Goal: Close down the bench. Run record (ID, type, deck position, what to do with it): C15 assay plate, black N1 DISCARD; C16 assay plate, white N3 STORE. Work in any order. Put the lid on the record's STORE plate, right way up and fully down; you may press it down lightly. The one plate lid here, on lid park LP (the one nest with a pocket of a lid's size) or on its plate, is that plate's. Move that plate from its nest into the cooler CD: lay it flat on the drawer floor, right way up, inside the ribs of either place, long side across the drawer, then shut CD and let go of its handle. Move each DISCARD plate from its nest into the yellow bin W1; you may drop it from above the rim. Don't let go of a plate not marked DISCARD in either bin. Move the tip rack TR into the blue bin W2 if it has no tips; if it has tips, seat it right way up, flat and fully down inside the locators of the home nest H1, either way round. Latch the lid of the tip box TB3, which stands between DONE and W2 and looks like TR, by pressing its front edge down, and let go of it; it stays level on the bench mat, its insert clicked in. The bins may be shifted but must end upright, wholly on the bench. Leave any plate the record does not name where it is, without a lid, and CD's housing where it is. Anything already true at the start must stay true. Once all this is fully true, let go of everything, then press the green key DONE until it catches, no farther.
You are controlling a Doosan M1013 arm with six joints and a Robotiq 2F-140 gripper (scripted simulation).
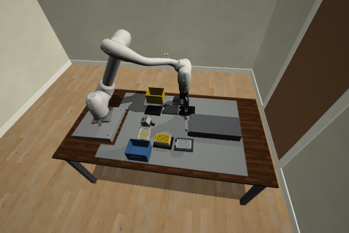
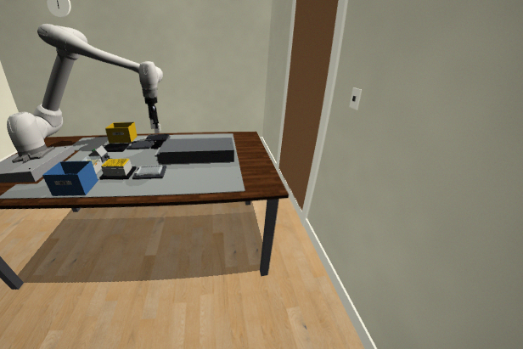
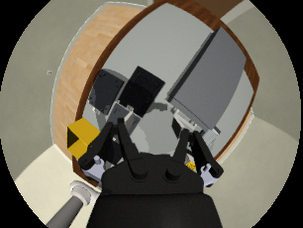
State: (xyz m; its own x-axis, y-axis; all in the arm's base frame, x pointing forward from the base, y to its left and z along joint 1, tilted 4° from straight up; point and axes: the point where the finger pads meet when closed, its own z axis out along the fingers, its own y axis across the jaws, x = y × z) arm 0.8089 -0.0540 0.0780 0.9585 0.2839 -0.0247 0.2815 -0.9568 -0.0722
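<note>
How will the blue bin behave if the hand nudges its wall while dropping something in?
The blue bin looks like an open, thin-walled box, probably light, so a nudge likely slides it. Its broad flat base makes tipping unlikely. It sits near the bench's front edge.
</note>
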